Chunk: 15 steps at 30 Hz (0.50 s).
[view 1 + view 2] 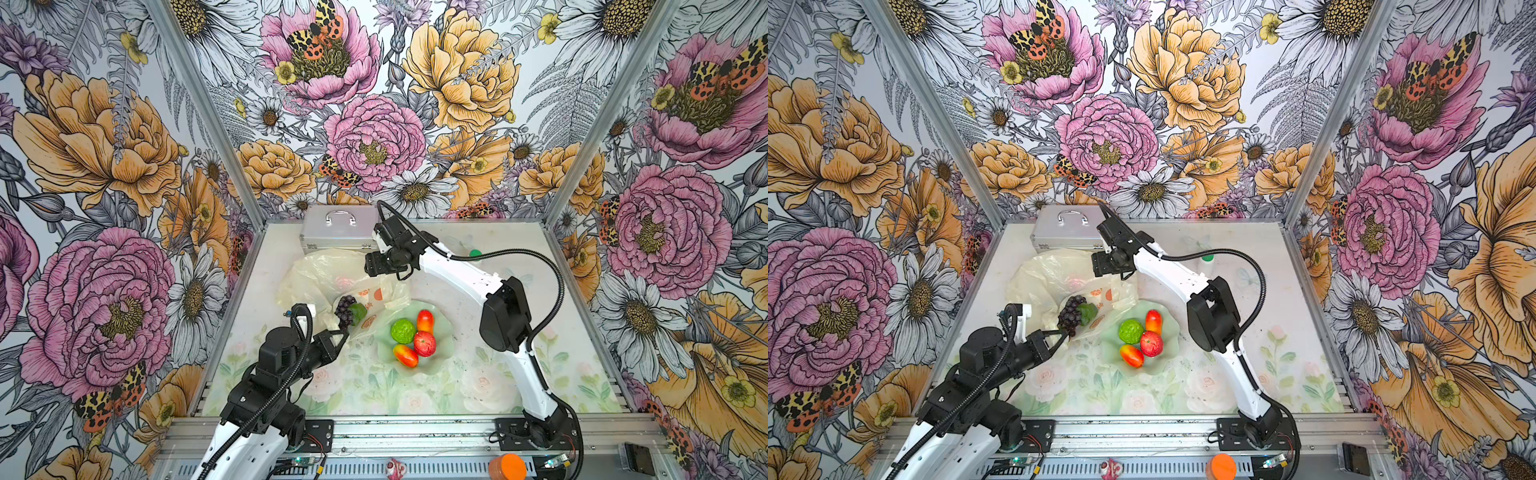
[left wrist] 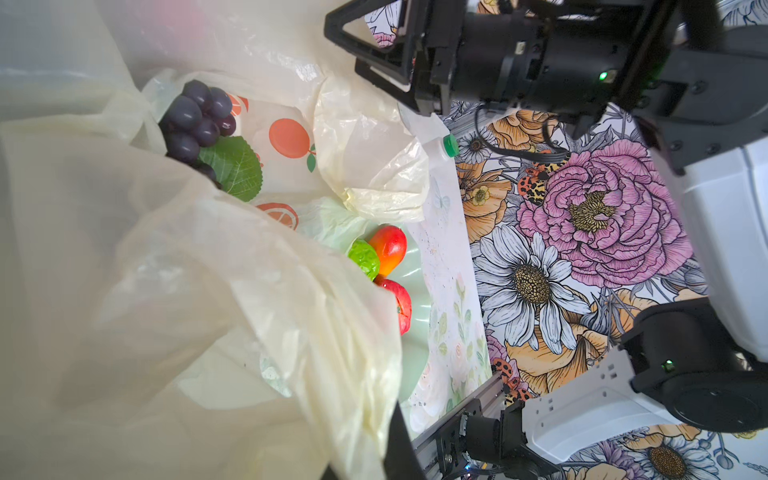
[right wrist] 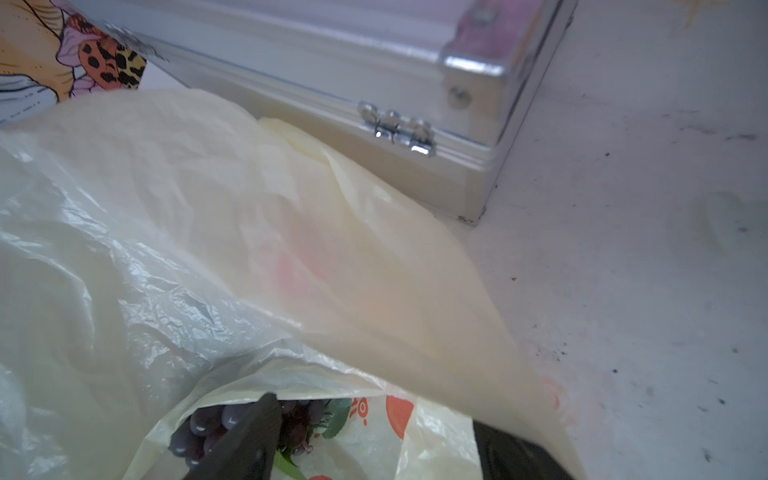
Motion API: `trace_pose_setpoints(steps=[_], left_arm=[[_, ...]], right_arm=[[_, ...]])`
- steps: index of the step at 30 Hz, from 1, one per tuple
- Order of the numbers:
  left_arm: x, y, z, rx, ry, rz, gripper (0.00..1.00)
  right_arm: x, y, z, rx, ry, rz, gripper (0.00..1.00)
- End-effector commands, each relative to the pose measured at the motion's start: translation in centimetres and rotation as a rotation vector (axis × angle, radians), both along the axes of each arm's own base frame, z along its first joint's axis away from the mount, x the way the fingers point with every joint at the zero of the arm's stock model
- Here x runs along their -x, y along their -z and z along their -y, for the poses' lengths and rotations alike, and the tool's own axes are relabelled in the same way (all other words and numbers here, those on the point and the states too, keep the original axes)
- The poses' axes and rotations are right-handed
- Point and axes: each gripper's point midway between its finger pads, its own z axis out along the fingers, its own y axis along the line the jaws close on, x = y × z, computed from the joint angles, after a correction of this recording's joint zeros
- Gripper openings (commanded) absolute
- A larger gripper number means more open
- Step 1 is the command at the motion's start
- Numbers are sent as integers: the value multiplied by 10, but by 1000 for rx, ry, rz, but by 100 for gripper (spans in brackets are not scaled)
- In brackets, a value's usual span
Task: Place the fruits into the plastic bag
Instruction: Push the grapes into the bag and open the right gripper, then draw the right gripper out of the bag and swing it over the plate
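— What has the left arm got?

— The left fingers [image 2: 399,453] are pressed together on the near edge of the plastic bag [image 1: 320,270], at about 7 o'clock of its mouth.

— Where does the bag lie?

— At 10 o'clock on the worktop [image 1: 582,332], crumpled. Its far side is right up against the metal case [image 1: 332,232], which stands at 11 o'clock. The bag's 4 o'clock corner drapes over the rim of the green dish [image 1: 440,365].

— Any fruit in it?

— The grape bunch [image 1: 345,309] lies in the mouth with its leaf [image 1: 358,311], at 6 o'clock of the bag and just beyond the left fingers. A pinkish blur [image 1: 343,282] shows through the plastic farther in, but I cannot tell what it is.

— And the right arm?

— The right fingers [image 3: 245,440] stand wide apart and hold nothing. They hang over the bag's 2 o'clock edge, and in the right wrist view the grapes show just past one of them.

— The other fruit?

— Bunched together on the dish, near the middle of the worktop. The lime-green ball [image 1: 402,331] is at 10 o'clock of the dish, a mango [image 1: 424,321] at 1 o'clock, the apple [image 1: 424,343] at 4 o'clock and a second mango [image 1: 406,355] at 7 o'clock. A bottle [image 1: 475,252] with a green cap stands at 1 o'clock on the worktop, beyond the right arm.
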Motion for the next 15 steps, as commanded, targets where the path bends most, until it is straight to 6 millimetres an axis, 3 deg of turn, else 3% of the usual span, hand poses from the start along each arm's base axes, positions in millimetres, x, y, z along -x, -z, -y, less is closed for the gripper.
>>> trace_pose_setpoints(steps=[1, 8, 15], left_arm=[[1, -2, 2, -7, 19, 32, 0], [0, -2, 1, -10, 14, 31, 0], [-1, 1, 3, -13, 21, 16, 0]], right_arm=[[-3, -47, 16, -9, 14, 112, 76], [14, -93, 27, -72, -8, 155, 75], [35, -135, 53, -113, 16, 203, 75]])
